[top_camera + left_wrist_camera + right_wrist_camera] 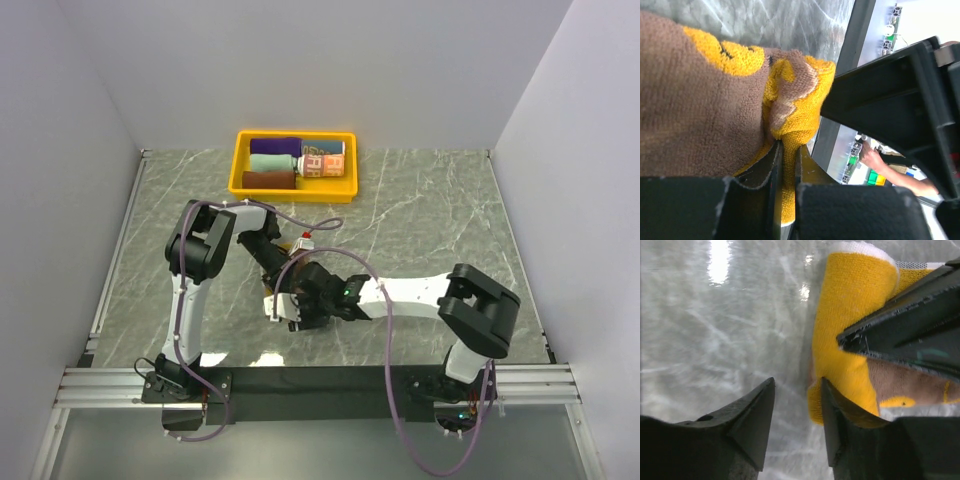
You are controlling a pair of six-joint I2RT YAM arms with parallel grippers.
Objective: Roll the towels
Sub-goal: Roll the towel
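Note:
The brown towel (700, 105) with the yellow bear and border lies on the table, partly folded. My left gripper (787, 150) is shut on its yellow border (790, 120). In the right wrist view the yellow edge (850, 320) lies just right of my right gripper (797, 387), which is open with bare table between its fingertips; its right finger (840, 410) touches the edge. In the top view both grippers, left (280, 283) and right (298, 312), meet mid-table and hide most of this towel. Rolled purple (275, 145), mint (273, 161), maroon (268, 179) and blue-grey lettered (323, 163) towels lie in the tray.
The yellow plastic tray (295, 133) stands at the back centre of the marble-patterned table (430, 210). White walls close off the left, right and back. The left gripper's finger (910, 325) crosses above the towel in the right wrist view.

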